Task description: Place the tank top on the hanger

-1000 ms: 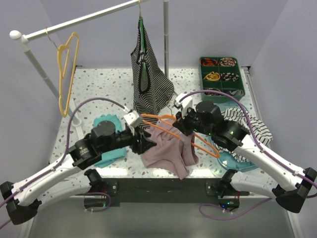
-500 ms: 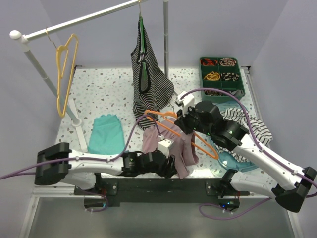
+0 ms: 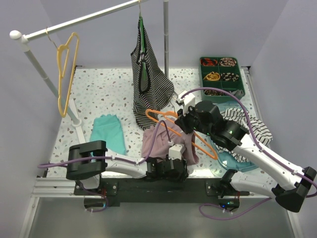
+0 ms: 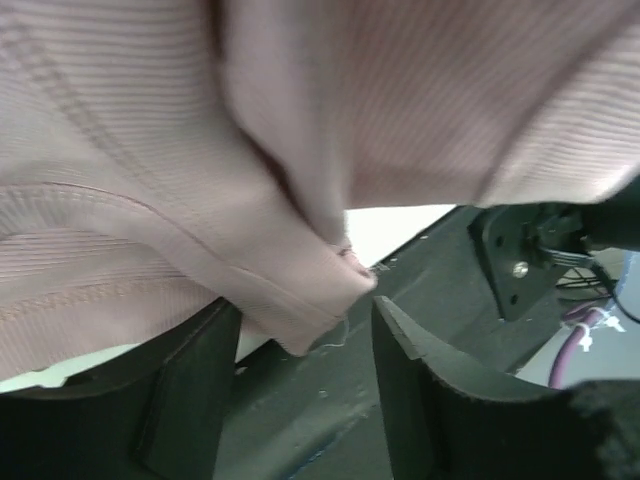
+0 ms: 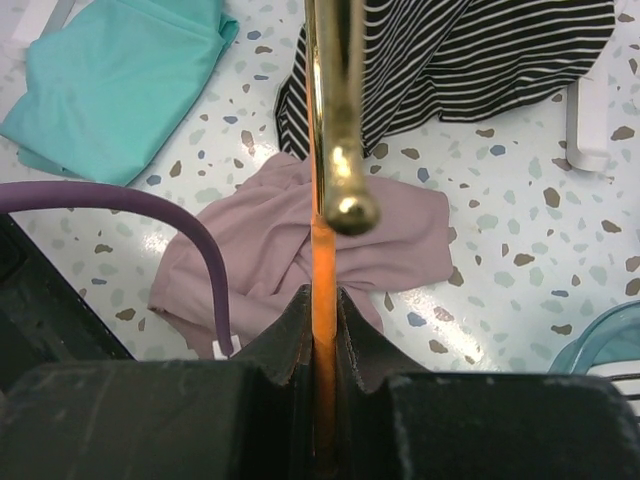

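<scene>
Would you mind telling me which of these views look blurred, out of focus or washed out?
Left wrist: the tank top fills much of the frame, upper folds soft, hem crisp. Right wrist: the hanger has its metal hook blurred close up, the table behind sharp. Top external: sharp overall, the table's near edge washed white.

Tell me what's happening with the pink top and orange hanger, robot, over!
Left gripper open, hem of tank top between fingers. Right gripper shut on hanger. Tank top crumpled, partly on hanger. Purple cable loops over it.
</scene>
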{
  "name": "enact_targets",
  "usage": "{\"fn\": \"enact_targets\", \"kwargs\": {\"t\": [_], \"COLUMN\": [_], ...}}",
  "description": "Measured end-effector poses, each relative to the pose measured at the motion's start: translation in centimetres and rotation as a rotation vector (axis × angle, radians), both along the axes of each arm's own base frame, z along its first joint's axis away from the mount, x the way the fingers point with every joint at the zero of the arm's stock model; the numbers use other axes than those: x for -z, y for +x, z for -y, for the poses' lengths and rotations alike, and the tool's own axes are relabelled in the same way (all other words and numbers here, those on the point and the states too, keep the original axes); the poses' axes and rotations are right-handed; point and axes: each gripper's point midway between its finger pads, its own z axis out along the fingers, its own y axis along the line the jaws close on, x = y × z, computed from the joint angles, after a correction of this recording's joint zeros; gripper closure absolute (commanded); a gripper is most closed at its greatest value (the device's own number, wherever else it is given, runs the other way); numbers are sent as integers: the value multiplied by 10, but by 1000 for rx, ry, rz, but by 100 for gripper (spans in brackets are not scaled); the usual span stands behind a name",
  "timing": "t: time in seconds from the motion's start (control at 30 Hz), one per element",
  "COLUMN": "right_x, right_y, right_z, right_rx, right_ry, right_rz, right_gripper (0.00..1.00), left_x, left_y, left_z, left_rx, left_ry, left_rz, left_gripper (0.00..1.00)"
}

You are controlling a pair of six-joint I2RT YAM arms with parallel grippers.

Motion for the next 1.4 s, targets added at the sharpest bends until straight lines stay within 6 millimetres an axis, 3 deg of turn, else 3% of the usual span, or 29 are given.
{"fn": "enact_targets", "kwargs": {"t": [0.13, 0.23, 0.27, 0.37, 0.43, 0.53, 0.63, 0.8, 0.9, 1.0, 1.1, 1.4], "right_x": [0, 0, 0, 0, 0, 0, 0, -3, -9, -16, -24, -58], "right_y": [0, 0, 0, 0, 0, 0, 0, -2, -4, -9, -13, -32], "right_z": [0, -1, 0, 0, 0, 0, 0, -2, -5, -9, -10, -5], "right_rx": [0, 0, 1, 2, 4, 4, 3, -8, -17, -40, -52, -112], "right_ry": [3, 4, 4, 3, 3, 2, 3, 17, 42, 78, 108, 210], "right_rz": [-2, -1, -1, -1, 0, -1, -1, -8, -12, -14, -8, 51], "right_gripper": [100, 100, 100, 100, 100, 100, 100, 100, 100, 100, 100, 100], "left_x": [-4, -5, -5, -7, -11, -26, -60, -125, -145, -145, -135, -116], "left_y": [-1, -1, 0, 3, 6, 18, 53, 108, 143, 168, 176, 182], "left_z": [3, 4, 4, 5, 3, -26, -64, -109, -148, -186, -205, -228], "left_rx": [-17, -24, -23, -30, -39, -80, -188, -340, -449, -537, -567, -547], "left_ry": [-11, -18, -19, -22, -43, -99, -202, -372, -415, -397, -361, -337], "left_rz": [9, 13, 17, 32, 38, 46, 78, 162, 206, 215, 190, 109], "left_gripper": [49, 69, 81, 100, 100, 100, 100, 100, 100, 100, 100, 100]}}
